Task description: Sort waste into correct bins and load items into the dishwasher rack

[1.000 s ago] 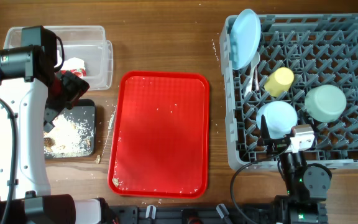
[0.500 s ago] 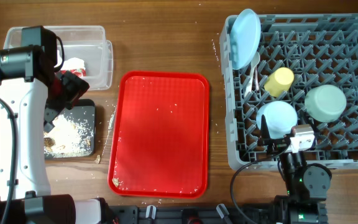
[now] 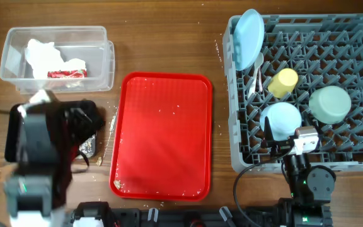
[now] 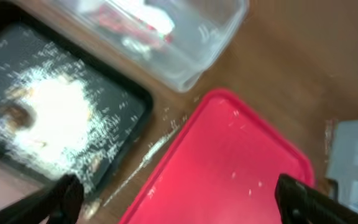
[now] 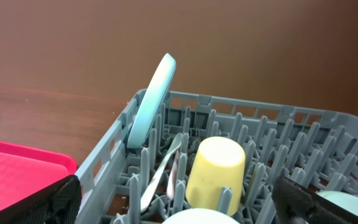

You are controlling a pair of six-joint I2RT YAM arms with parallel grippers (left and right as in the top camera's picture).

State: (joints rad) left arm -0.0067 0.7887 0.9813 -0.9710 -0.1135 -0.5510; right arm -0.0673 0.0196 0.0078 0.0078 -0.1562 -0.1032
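The clear box holds the white tissue and the red-and-white wrapper; it also shows in the left wrist view. The black tray holds crumbly food scraps; overhead my left arm covers most of it. My left gripper is open and empty, above the tray's near corner and the red tray's edge. The grey rack holds the blue plate, spoon, pale yellow cup, pale green dish and blue bowl. My right gripper is open and empty at the rack's front edge.
A flat red tray with a few crumbs lies in the middle, between the bins and the rack. A line of crumbs lies on the wood between the black tray and the red tray. My left arm fills the front left.
My left arm has pulled back from beside the clear box toward the front left, uncovering the box and covering the black tray. The right arm has not moved.
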